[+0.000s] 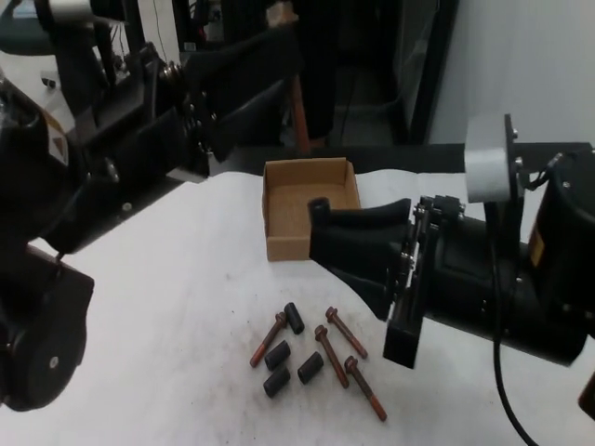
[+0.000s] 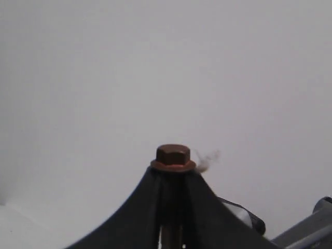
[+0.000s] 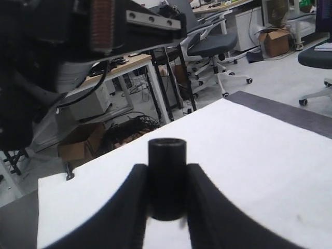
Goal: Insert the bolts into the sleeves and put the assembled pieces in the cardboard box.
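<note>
In left gripper [image 2: 173, 174]: rust-brown hex-head bolt [image 2: 173, 157], pinched tight between the two black fingers with almost no gap. Flanged head pokes out past the fingertips, shank runs back between them. Behind it, a plain pale wall [image 2: 155, 62]. In high view, raised near the middle, well above the bench [image 1: 158, 307], its lower end just above the far edge of the cardboard box [image 1: 290, 247] in the picture.

In right gripper [image 3: 167, 172]: black cylindrical sleeve [image 3: 167, 155], clamped on its sides by both fingers. Jaws apart only as far as the sleeve's width, open bore end sticking out beyond the tips. Held in the air off the bench. In high view lines up with the near right corner of the cardboard box; cannot tell whether touching it.

Cardboard box open-topped, at the far middle of the white bench.

Nearer the camera than the box, in one loose cluster on the bench: four loose bolts [image 1: 331, 356], same rust-brown, lying flat, and four loose sleeves [image 1: 310, 367], black, lying among them. One sleeve just beside the head end of the leftmost bolt. Bolts and sleeves unassembled.

Beyond the bench in right wrist view: desks [image 3: 119, 65] and office chairs [image 3: 212, 44].
</note>
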`<state>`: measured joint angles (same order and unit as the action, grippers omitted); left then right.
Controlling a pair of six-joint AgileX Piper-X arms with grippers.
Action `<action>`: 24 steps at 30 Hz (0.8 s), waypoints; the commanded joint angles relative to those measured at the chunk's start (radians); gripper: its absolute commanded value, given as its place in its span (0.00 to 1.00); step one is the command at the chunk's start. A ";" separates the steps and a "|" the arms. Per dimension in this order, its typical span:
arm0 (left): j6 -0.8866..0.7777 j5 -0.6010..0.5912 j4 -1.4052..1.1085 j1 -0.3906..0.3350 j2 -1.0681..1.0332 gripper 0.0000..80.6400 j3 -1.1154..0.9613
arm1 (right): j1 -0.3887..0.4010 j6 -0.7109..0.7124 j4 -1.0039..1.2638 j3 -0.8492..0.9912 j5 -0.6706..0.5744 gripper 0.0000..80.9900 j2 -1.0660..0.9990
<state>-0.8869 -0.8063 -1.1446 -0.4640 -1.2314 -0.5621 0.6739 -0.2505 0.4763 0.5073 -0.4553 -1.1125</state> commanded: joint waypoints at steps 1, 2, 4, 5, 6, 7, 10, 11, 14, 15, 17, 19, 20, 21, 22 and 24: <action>0.055 -0.108 -0.019 -0.008 0.002 0.00 -0.007 | 0.003 -0.028 0.076 0.002 0.016 0.01 -0.011; 0.070 -0.131 -0.019 -0.008 0.002 0.00 -0.007 | 0.003 -0.028 0.085 0.002 0.016 0.01 -0.011; 0.114 -0.135 -0.019 -0.005 0.002 0.00 -0.007 | 0.003 -0.028 0.091 0.002 0.012 0.01 -0.011; 0.134 -0.125 -0.019 -0.005 0.002 0.00 -0.007 | 0.003 -0.028 0.088 0.002 0.012 0.01 -0.011; 0.160 -0.118 -0.019 -0.005 0.002 0.00 -0.007 | 0.003 -0.028 0.088 0.002 0.012 0.01 -0.011; 0.180 -0.114 -0.019 -0.005 0.002 0.00 -0.007 | 0.003 -0.028 0.088 0.002 0.012 0.01 -0.011; 0.232 -0.113 -0.019 -0.005 0.002 0.00 -0.007 | 0.003 -0.028 0.088 0.002 0.008 0.01 -0.011; 0.247 -0.113 -0.019 -0.005 0.002 0.00 -0.007 | 0.003 -0.028 0.088 0.002 0.007 0.01 -0.011; 0.275 -0.113 -0.019 -0.005 0.002 0.00 -0.007 | 0.003 -0.028 0.088 0.002 0.007 0.01 -0.011; 0.281 -0.113 -0.019 -0.005 0.002 0.00 -0.007 | 0.003 -0.028 0.088 0.002 0.007 0.01 -0.011; 0.281 -0.113 -0.017 -0.005 0.002 0.00 -0.007 | 0.003 -0.028 0.088 0.002 0.007 0.01 -0.011; 0.281 -0.113 -0.017 -0.005 0.002 0.00 -0.007 | 0.003 -0.028 0.088 0.002 0.005 0.01 -0.011; 0.281 -0.113 -0.014 -0.005 0.002 0.00 -0.007 | 0.003 -0.028 0.088 0.002 -0.002 0.01 -0.011; 0.281 -0.113 -0.009 -0.005 0.002 0.00 -0.007 | 0.003 -0.028 0.088 0.002 -0.013 0.01 -0.011; 0.281 -0.113 -0.009 -0.005 0.002 0.00 -0.007 | 0.003 -0.028 0.088 0.002 -0.024 0.01 -0.011; 0.281 -0.113 -0.009 -0.005 0.002 0.00 -0.007 | 0.003 -0.028 0.088 0.002 -0.024 0.01 -0.011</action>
<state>-0.6129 -0.9176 -1.1444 -0.4681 -1.2314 -0.5621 0.6739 -0.2702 0.5457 0.5064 -0.4672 -1.1251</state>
